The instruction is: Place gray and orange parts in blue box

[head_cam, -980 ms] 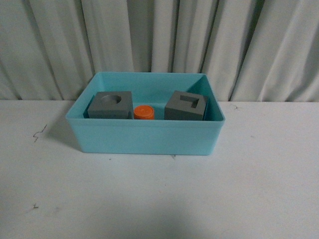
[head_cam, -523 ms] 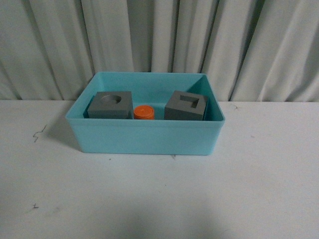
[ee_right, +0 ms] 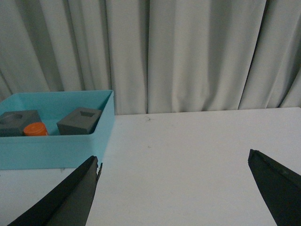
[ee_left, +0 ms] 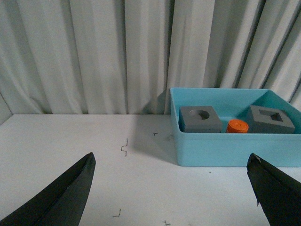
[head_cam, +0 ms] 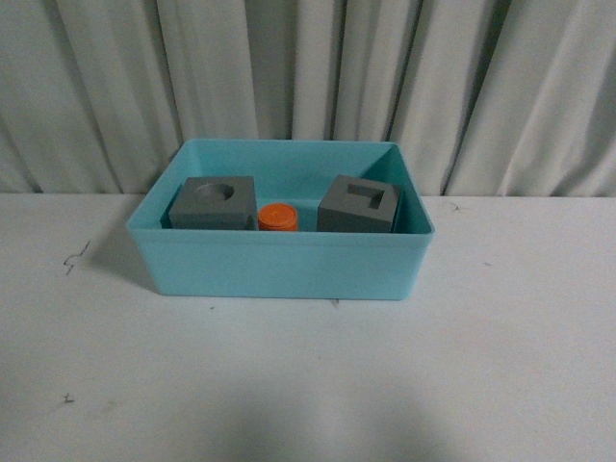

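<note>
The blue box stands on the white table near the curtain. Inside it sit a gray cube with a round recess, an orange cylinder and a gray cube with a rectangular hole, side by side. Neither arm shows in the front view. My left gripper is open and empty, back from the box, whose parts show beyond it. My right gripper is open and empty over bare table, with the box off to one side.
A pleated white curtain closes off the back of the table. Small dark marks dot the white tabletop left of the box.
</note>
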### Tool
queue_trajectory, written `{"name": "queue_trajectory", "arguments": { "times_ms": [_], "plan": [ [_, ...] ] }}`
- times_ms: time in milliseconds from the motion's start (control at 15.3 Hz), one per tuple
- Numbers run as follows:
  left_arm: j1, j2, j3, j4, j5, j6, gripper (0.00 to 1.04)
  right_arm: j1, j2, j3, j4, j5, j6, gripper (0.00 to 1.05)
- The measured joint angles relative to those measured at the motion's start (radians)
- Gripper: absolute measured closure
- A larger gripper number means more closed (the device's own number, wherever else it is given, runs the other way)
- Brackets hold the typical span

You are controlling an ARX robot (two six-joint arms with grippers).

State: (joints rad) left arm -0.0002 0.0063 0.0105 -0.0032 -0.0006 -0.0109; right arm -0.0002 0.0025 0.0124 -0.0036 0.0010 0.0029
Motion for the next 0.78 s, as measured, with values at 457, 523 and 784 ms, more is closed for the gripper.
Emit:
{"name": "queue_trajectory", "arguments": {
  "times_ms": [457,523,784],
  "plan": [
    [0.000,0.000,0.000,0.000,0.000,0.000,0.07,0.000,0.000,0.000,0.000,0.000,0.000,0.06],
    [0.000,0.000,0.000,0.000,0.000,0.000,0.07,0.000,0.000,0.000,0.000,0.000,0.000,0.06],
    [0.000,0.000,0.000,0.000,0.000,0.000,0.07,0.000,0.000,0.000,0.000,0.000,0.000,0.06]
  ]
}}
